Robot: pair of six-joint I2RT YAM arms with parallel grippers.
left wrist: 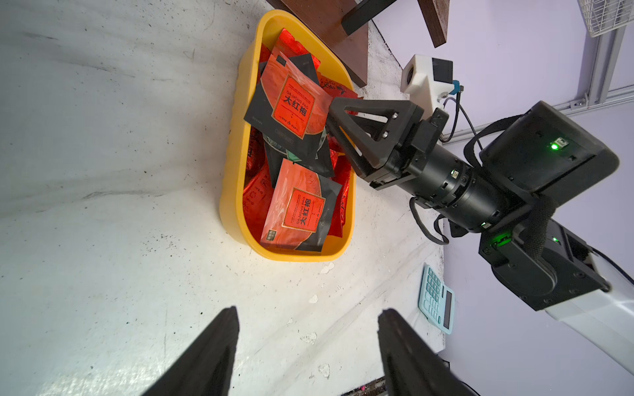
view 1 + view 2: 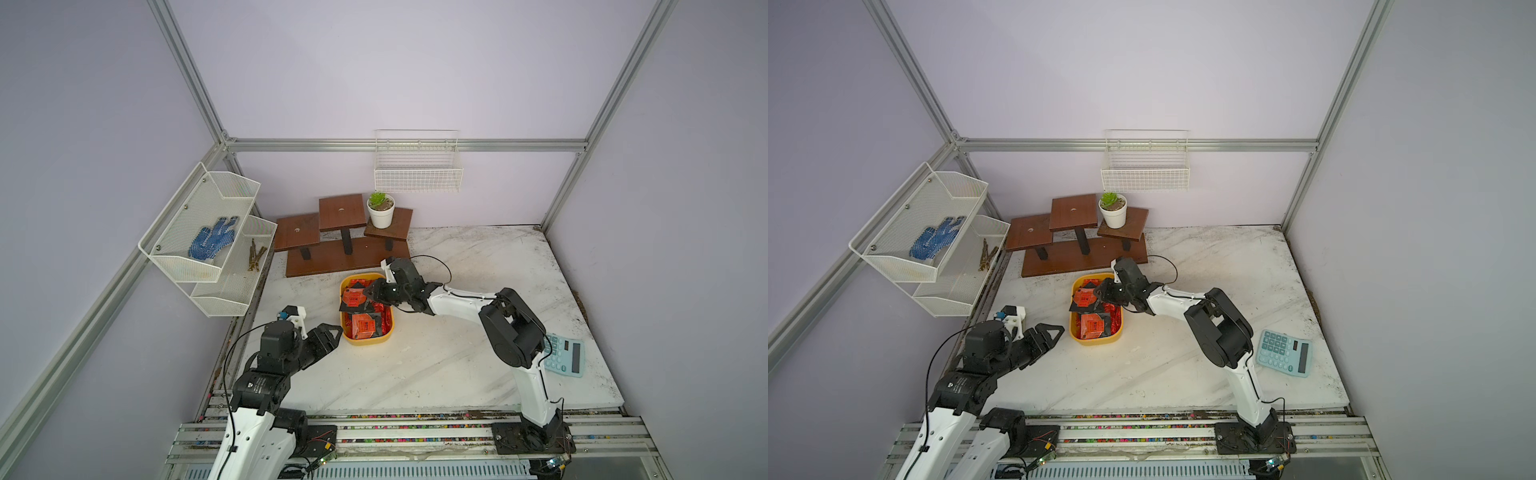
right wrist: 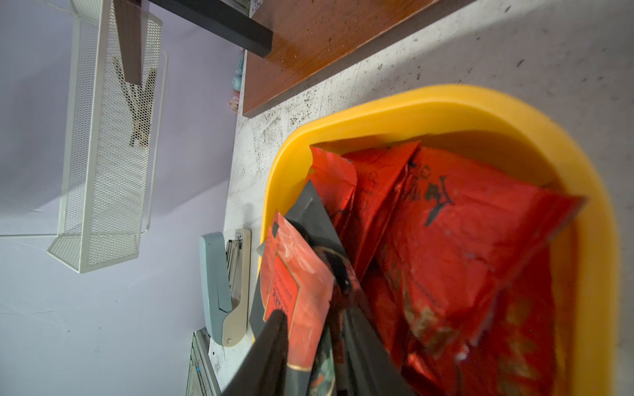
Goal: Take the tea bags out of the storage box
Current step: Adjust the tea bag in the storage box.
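The yellow storage box (image 2: 365,341) (image 2: 1096,341) (image 1: 233,178) (image 3: 411,103) stands on the white table in front of the wooden stand. It holds tea bags (image 2: 363,324) (image 2: 1092,326) (image 1: 298,212) (image 3: 463,240): shiny red sachets and black packets with red labels. One black packet (image 2: 353,298) (image 1: 291,106) (image 3: 295,274) is tilted up over the box's far half. My right gripper (image 2: 368,293) (image 2: 1098,291) (image 1: 331,113) (image 3: 312,301) reaches in from the right. Its fingers stand apart on either side of this packet's edge. My left gripper (image 2: 334,332) (image 2: 1057,330) (image 1: 310,310) is open and empty, just left of the box.
A pale blue calculator (image 2: 563,355) (image 1: 437,301) lies at the right edge. The brown stepped stand (image 2: 345,257) carries a potted plant (image 2: 380,212). A wire basket (image 2: 417,174) hangs on the back wall, and mesh shelves (image 2: 208,232) on the left wall. A pale blue and cream stapler (image 3: 223,284) lies left of the box.
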